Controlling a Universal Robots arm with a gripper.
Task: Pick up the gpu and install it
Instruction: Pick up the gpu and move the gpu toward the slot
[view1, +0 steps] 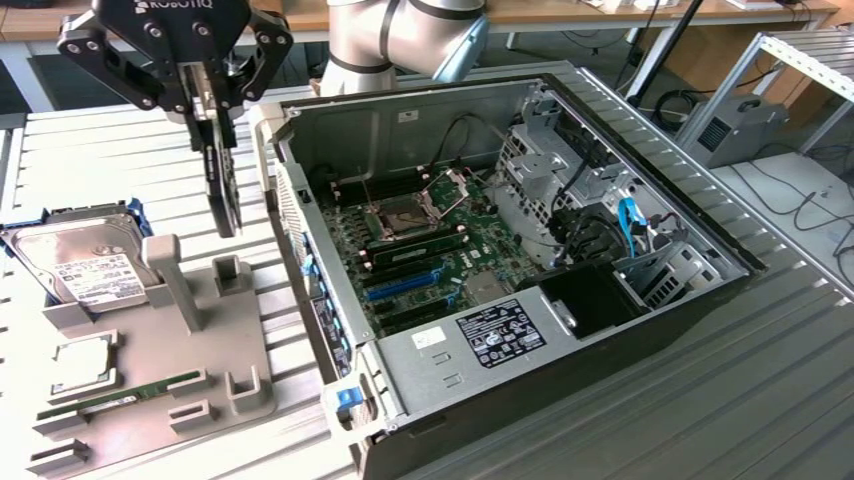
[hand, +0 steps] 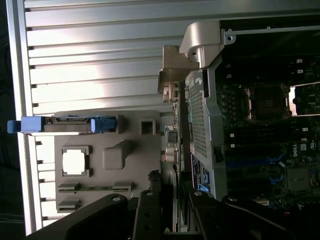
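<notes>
The gpu (view1: 223, 185) is held on edge in the pincer (view1: 207, 115), whose jaws are partly closed and clamped on the card's upper end. The card hangs straight down from them. It is held in the air just beside the case (view1: 641, 160), at the exterior view's left of it, level with the case's upper rim and clear of the tabletop (view1: 747, 400). In the wrist view the gpu (hand: 176, 125) is seen edge-on, running out from the pincer (hand: 172, 200) alongside the case's perforated wall (hand: 197, 115).

"ROBOTIQ" is partly read on the pincer's body. A black label (view1: 497, 335) inside the case and a white one on the hard drive (view1: 80, 265) are seen, but their print cannot be read.

One grey holder (view1: 200, 340) is counted farther to the exterior view's left of the case. It carries one hard drive, one CPU (view1: 83, 365) and one RAM stick (view1: 120, 395).
</notes>
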